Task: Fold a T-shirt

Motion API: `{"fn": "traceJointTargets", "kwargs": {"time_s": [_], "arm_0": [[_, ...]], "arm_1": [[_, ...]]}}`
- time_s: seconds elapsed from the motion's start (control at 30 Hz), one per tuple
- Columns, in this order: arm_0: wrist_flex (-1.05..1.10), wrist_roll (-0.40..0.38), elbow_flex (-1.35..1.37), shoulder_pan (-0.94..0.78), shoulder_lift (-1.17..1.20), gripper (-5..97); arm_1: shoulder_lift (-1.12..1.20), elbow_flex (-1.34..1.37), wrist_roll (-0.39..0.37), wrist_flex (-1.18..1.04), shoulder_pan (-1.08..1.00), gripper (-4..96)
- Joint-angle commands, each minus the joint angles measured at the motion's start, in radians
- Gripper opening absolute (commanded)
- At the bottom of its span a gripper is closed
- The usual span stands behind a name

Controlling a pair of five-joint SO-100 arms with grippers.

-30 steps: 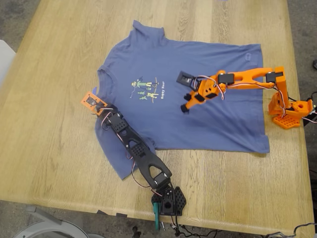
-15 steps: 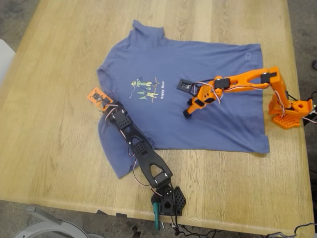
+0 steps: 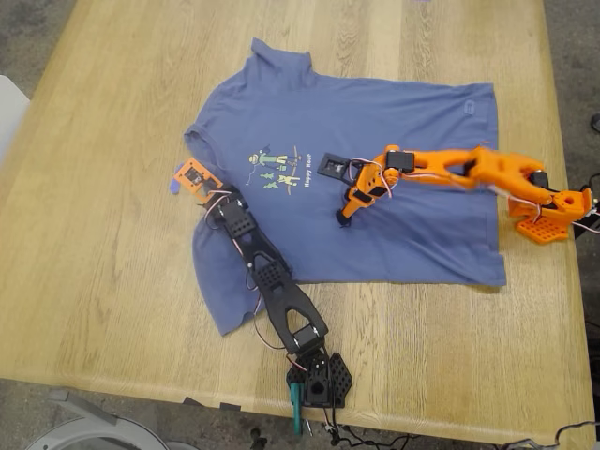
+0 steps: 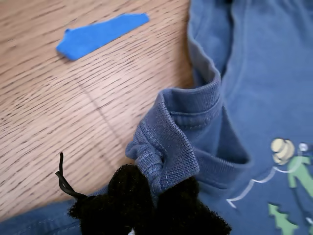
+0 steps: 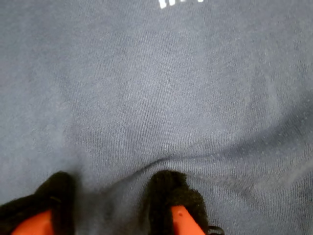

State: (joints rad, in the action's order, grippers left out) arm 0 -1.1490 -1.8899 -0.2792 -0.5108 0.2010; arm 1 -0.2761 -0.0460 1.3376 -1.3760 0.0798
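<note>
1. T-shirt (image 3: pixel 375 197): slate-blue, spread flat across the middle of the wooden counter (image 3: pixel 112 281); green-yellow cartoon print (image 3: pixel 274 169) on the chest, pale lettering beside it.
2. My first hand (image 4: pixel 149 196), on the black arm (image 3: pixel 267 281): black padded fingers closed on a bunched fold of the ribbed collar (image 4: pixel 171 147), lifted slightly off the wood.
3. My second hand (image 5: pixel 110 200), on the orange arm (image 3: pixel 450 169): pressed onto the shirt's midsection just beside the print; fingers apart, a small ridge of cloth raised between them.
4. Blue tape strip (image 4: pixel 100 34): lies on bare wood near the collar, apart from the cloth.
5. Containers: cannot tell of any.
</note>
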Motion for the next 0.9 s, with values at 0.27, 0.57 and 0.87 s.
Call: {"fn": "traceJointTargets", "kwargs": {"time_s": [0.27, 0.57, 0.87], "arm_0": [[-0.058, -0.009, -0.058, 0.071, 0.305, 0], [-0.104, -0.011, -0.058, 0.12, 0.371, 0], [-0.163, -0.017, -0.061, 0.25, 0.479, 0]], "arm_1": [[0.135, -0.058, -0.011, 0.21, 0.063, 23.3], [0.16, 0.037, -0.003, 0.273, 0.101, 10.7], [0.207, -0.084, -0.002, 0.178, 0.037, 0.2]]}}
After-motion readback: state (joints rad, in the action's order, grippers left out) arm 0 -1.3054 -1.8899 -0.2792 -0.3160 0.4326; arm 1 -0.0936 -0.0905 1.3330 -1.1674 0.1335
